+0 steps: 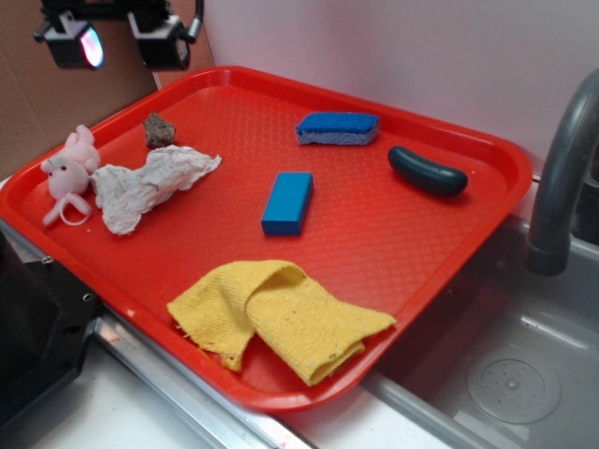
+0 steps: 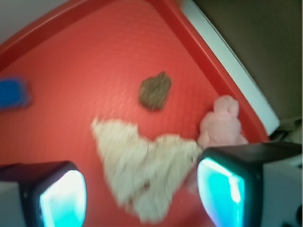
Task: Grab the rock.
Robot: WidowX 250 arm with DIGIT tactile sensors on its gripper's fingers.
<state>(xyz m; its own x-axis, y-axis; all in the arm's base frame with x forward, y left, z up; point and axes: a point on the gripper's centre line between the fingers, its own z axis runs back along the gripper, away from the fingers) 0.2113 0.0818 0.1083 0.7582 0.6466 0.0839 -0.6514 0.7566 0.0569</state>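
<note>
- A big red tray (image 1: 449, 140) sat beside a grey sink (image 1: 524, 374), and a dark tap (image 1: 560, 178) stood at the right.
- The rock (image 1: 159, 130) (image 2: 155, 91) lay on the tray in the far left part. It was small, brown-grey and bumpy.
- A crumpled white paper towel (image 1: 150, 185) (image 2: 144, 168) lay just on the near side of the rock. Whether the two touched could not be told.
- A pink plush bunny (image 1: 70, 173) (image 2: 221, 124) lay at the left edge of the tray, just beside the paper towel and near the rock.
- The gripper (image 1: 120, 42) (image 2: 142, 194) hung high over the far left corner, well above the rock. It touched nothing.
- Its two fingers (image 2: 227, 182) stood wide apart, so the claw was open. Nothing was between them but the paper towel far below.
- A blue sponge (image 1: 338, 128) lay at the far side of the tray.
- A blue block (image 1: 287, 202) lay in the middle.
- A dark green pickle (image 1: 428, 171) lay at the right.
- A yellow cloth (image 1: 281, 318) lay folded at the near edge.
</note>
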